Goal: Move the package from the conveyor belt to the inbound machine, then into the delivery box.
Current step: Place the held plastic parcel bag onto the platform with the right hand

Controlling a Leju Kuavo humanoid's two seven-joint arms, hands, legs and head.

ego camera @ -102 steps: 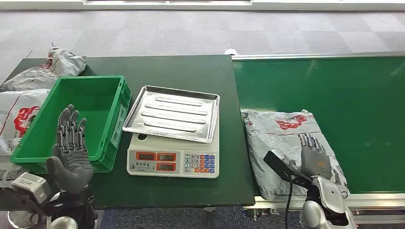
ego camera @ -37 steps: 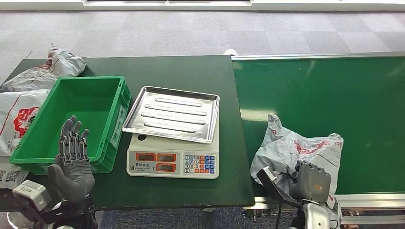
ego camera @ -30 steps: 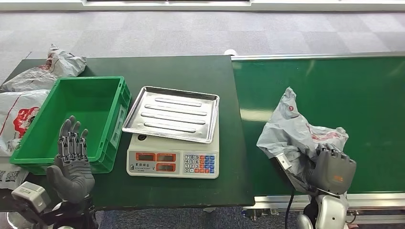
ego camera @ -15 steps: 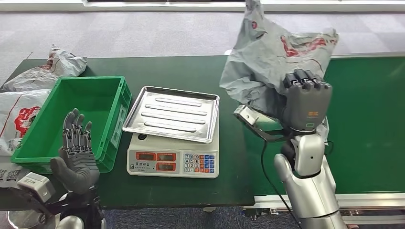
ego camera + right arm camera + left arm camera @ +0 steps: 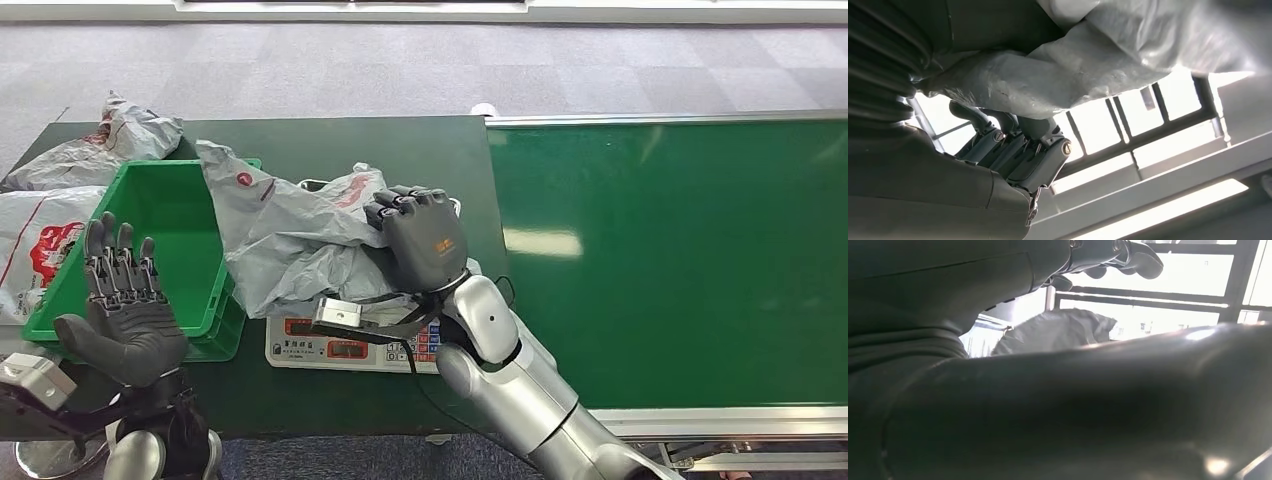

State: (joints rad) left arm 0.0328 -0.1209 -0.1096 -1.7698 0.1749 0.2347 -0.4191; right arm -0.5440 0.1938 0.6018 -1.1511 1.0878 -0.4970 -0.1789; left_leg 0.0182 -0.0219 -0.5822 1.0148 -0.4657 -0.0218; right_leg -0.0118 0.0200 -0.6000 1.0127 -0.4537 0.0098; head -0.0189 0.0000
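Above the white electronic weighing scale (image 5: 345, 345) on the dark green table (image 5: 400, 150), the right hand (image 5: 420, 240) grips the crumpled grey plastic mailer package (image 5: 285, 235), its fingers curled closed over the bag's upper edge. The package hangs spread across the scale's top, hiding the platform, and one corner reaches over the rim of the green plastic crate (image 5: 150, 215) just beside the scale. In the right wrist view the grey bag (image 5: 1073, 70) sits pressed against the palm, with the dark fingers (image 5: 1018, 145) wrapped beneath it. The left hand (image 5: 122, 315) is raised near the front corner of the crate, palm showing, fingers straight and spread apart, holding nothing. The green conveyor belt (image 5: 680, 250) lies to the right of the table. Two further grey mailer bags (image 5: 60, 190) with red print rest on the table at the far left, beside the crate.
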